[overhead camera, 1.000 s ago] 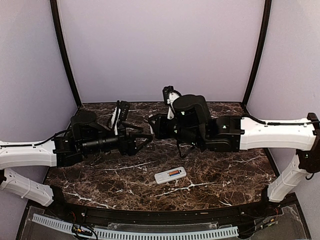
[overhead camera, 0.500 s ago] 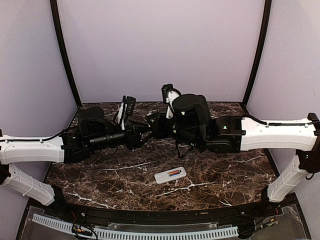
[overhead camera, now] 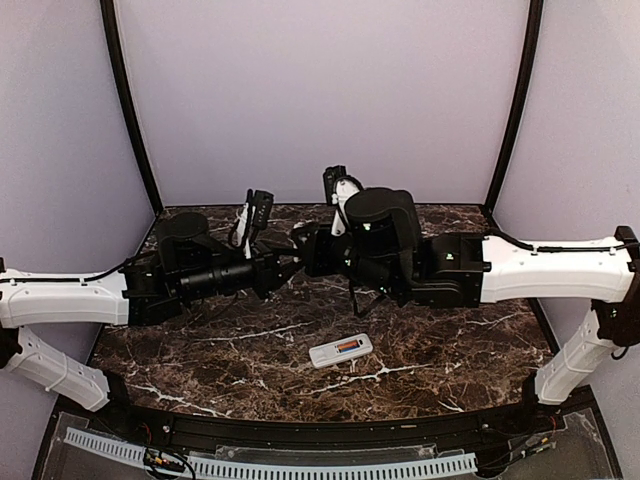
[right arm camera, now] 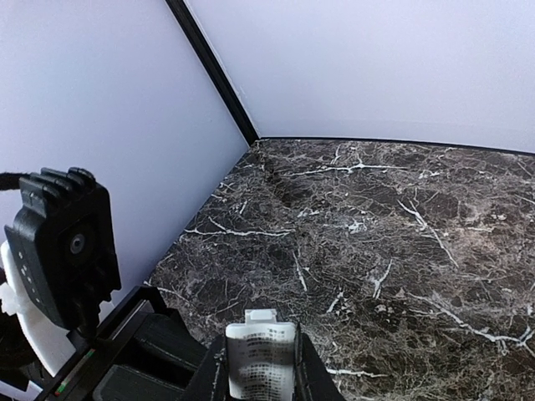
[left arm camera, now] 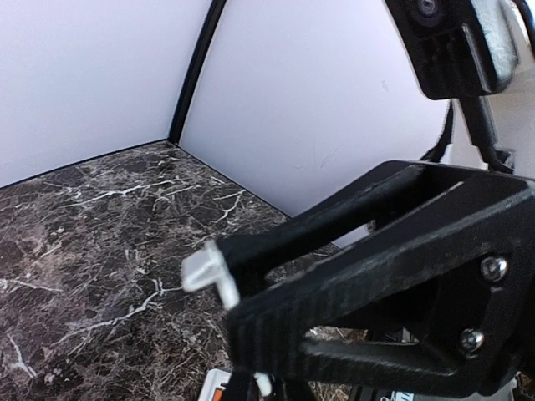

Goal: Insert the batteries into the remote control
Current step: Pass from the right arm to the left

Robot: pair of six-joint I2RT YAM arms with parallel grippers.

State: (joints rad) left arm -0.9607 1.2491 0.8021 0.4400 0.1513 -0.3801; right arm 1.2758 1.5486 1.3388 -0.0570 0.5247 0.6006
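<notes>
Found the remote control [overhead camera: 340, 350] lying flat on the marble table [overhead camera: 450, 370], toward the near edge, about midway across. Noted a slim white body with the batteries [overhead camera: 348, 346] showing along its middle: one orange-red, one blue. Saw the right gripper [right arm camera: 261, 361] clamped on a white cover [right arm camera: 261, 347], the left gripper [left arm camera: 219, 280] pinched onto what looked like that cover's far end.

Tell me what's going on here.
The right gripper holds a small white piece with printing on it, up above the marble table. The left gripper meets it tip to tip in mid-air; whether it grips the white piece cannot be seen. The remote control lies untouched on the table nearer the arm bases, with the orange-red and blue batteries showing in it.
</notes>
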